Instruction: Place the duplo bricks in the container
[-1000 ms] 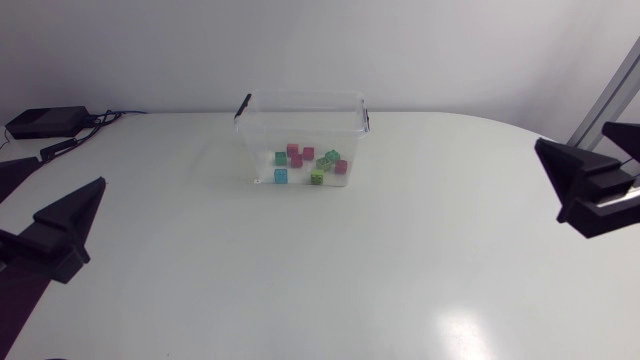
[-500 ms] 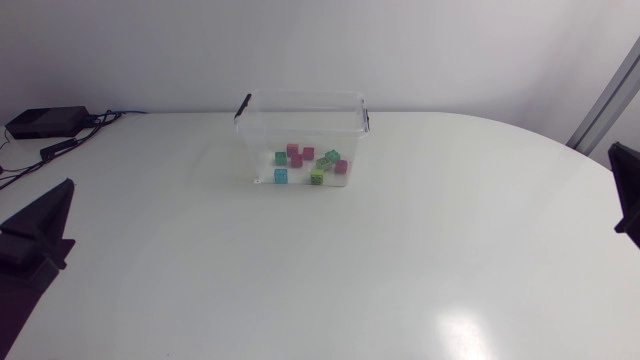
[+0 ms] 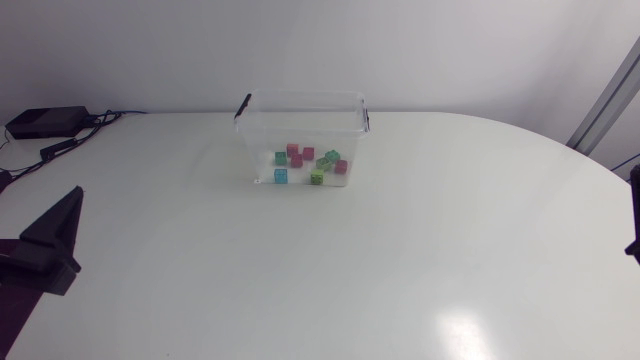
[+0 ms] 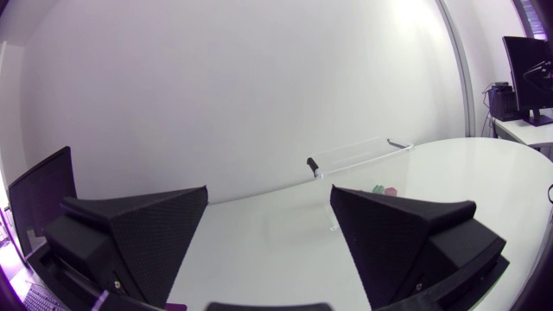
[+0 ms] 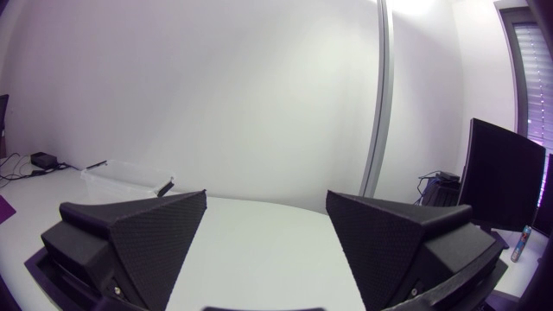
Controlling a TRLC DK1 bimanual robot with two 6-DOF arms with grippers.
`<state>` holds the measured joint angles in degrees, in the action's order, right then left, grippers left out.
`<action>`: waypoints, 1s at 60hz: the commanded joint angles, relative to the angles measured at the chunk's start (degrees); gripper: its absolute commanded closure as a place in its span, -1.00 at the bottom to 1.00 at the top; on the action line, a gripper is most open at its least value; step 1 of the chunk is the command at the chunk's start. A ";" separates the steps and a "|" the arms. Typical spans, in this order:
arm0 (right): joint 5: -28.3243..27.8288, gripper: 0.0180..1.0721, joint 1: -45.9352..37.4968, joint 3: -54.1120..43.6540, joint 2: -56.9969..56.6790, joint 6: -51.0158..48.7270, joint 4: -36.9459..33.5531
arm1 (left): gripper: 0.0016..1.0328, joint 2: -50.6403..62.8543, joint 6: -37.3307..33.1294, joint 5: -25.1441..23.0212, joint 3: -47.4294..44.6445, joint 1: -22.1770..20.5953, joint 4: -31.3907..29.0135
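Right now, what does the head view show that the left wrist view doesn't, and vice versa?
Head only: whole floor of the clear plastic container, a small blue duplo brick, edge of the right arm. Left wrist only: the left pincer's open gap, empty. Both: that container, small pink and green duplo bricks inside, white table.

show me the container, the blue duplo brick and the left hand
container (image 3: 254, 150), head view, bare left part of its front wall
blue duplo brick (image 3: 281, 176), head view, middle of the brick
left hand (image 4: 269, 192), left wrist view, midway between its fingertips
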<state>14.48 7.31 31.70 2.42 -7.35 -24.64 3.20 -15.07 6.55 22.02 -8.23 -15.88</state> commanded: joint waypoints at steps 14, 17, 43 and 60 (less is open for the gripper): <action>-1.59 -0.91 -1.24 -4.68 -2.75 -1.71 1.20 | -0.92 -1.54 -1.06 0.02 -4.98 1.58 3.33; -2.43 -0.91 -1.63 -6.43 -2.73 -1.12 2.71 | -0.92 -1.65 -0.02 -0.40 -6.08 2.01 4.14; -8.38 -0.90 -4.44 -18.91 -2.57 3.06 13.54 | -0.92 -2.41 7.43 -3.44 -13.95 5.08 9.93; -12.33 -0.90 -6.30 -27.18 -2.47 5.84 20.72 | -0.92 -2.92 12.37 -5.45 -19.17 7.12 13.78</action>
<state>3.01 1.69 7.38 0.14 -3.38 -5.96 0.86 -5.61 1.76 5.19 -1.89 -3.60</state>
